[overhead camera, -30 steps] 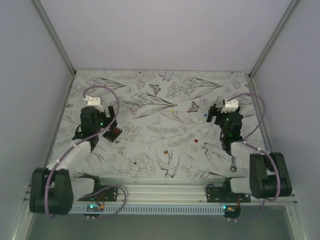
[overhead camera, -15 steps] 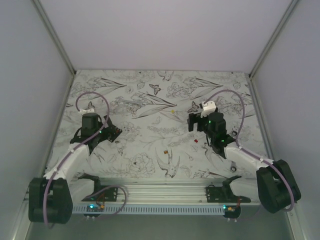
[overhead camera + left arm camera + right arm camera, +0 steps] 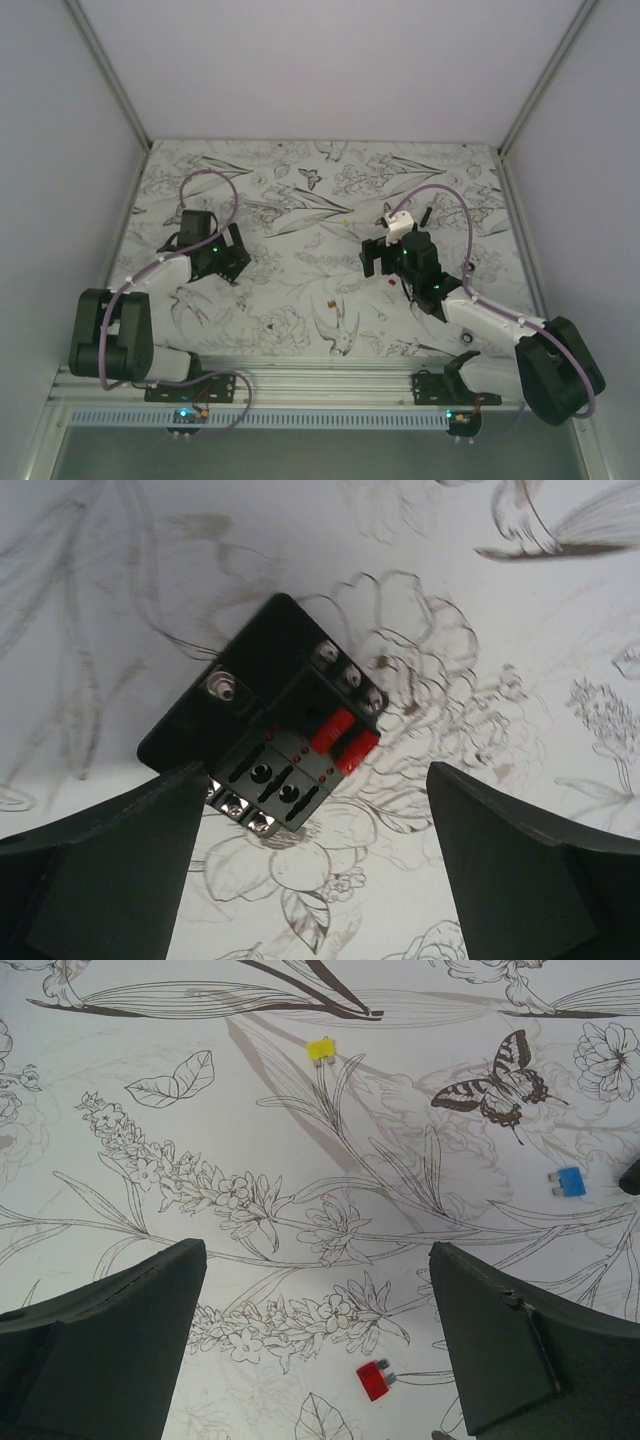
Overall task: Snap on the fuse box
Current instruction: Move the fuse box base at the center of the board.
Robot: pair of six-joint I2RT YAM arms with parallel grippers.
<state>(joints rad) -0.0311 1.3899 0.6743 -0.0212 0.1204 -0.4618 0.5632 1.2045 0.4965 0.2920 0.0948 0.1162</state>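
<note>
Black fuse box [image 3: 265,720], face up, turned diagonally

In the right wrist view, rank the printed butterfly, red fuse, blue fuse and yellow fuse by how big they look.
1. Printed butterfly, clearly largest.
2. Red fuse, then blue fuse.
3. Yellow fuse, slightly smaller, though it lies farther from the camera, so unsure.
</note>
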